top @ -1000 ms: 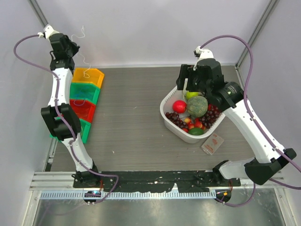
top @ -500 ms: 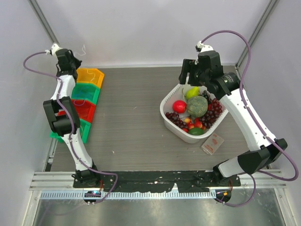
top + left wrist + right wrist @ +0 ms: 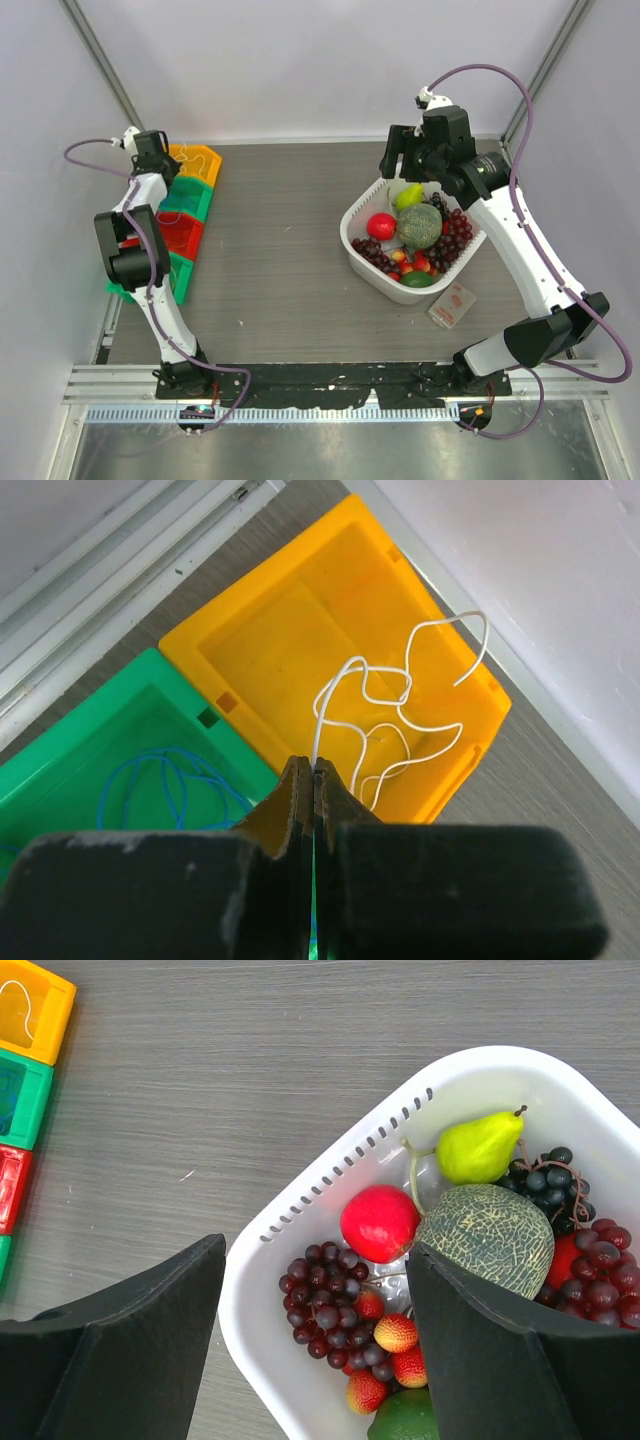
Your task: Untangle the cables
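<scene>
In the left wrist view my left gripper [image 3: 313,766] is shut on the end of a thin white cable [image 3: 385,695]. The cable loops and curls over the yellow bin [image 3: 270,650], partly lying inside it. A blue cable [image 3: 150,780] lies coiled in the green bin [image 3: 120,715] next to it. From above, my left gripper [image 3: 160,162] sits at the far left, over the yellow bin [image 3: 200,160]. My right gripper [image 3: 413,160] hangs open above the white basket [image 3: 385,285], nothing between its fingers. No orange-tan cable shows.
A row of bins runs down the left edge: yellow, green [image 3: 190,195], red [image 3: 180,235] and another green. The white basket [image 3: 330,1175] holds fruit: grapes, a pear, a melon, a red apple. A small packet [image 3: 452,305] lies beside the basket.
My left arm has come down from high at the back left to just over the yellow bin, carrying the white cable. The right arm shifted slightly and then held still.
</scene>
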